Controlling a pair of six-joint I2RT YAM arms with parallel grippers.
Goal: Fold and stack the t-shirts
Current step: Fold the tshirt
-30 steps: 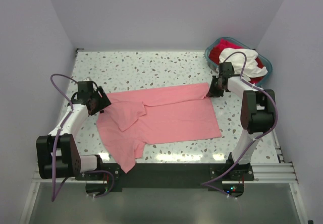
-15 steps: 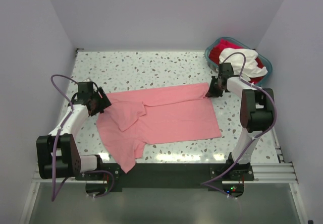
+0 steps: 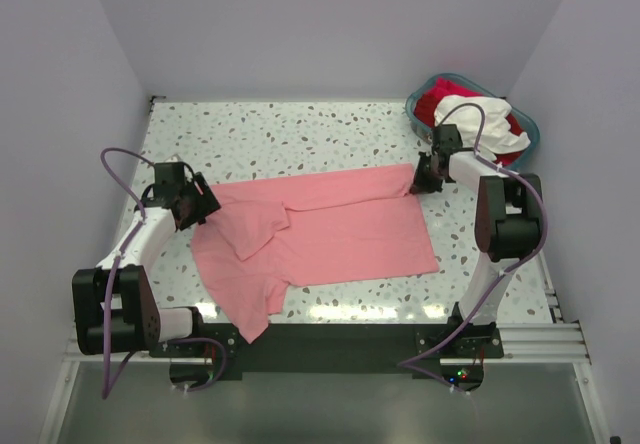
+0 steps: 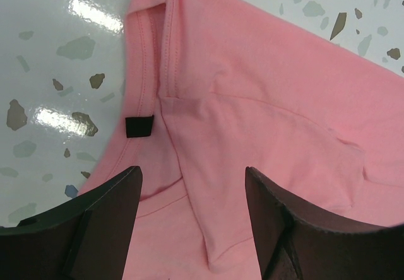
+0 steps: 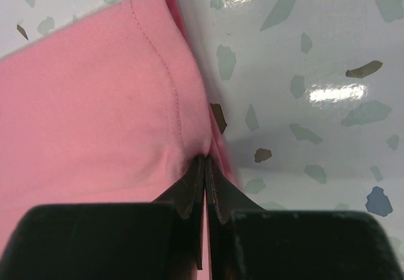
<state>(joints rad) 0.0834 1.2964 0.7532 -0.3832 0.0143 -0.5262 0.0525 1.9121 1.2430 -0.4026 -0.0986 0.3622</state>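
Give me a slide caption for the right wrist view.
Right end effector shut on the stitched edge of the pink tee, over the speckled table.

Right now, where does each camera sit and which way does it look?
Top external: above and behind the bases, looking down on the table, salmon-pink t-shirt and teal basket; both arms show.
Left wrist: on the left arm, looking down at the collar and dark neck tag; its open jaws frame the bottom.
Right wrist: on the right arm, looking down at a hem corner; its jaws are shut on it.
All three share the salmon-pink t-shirt.
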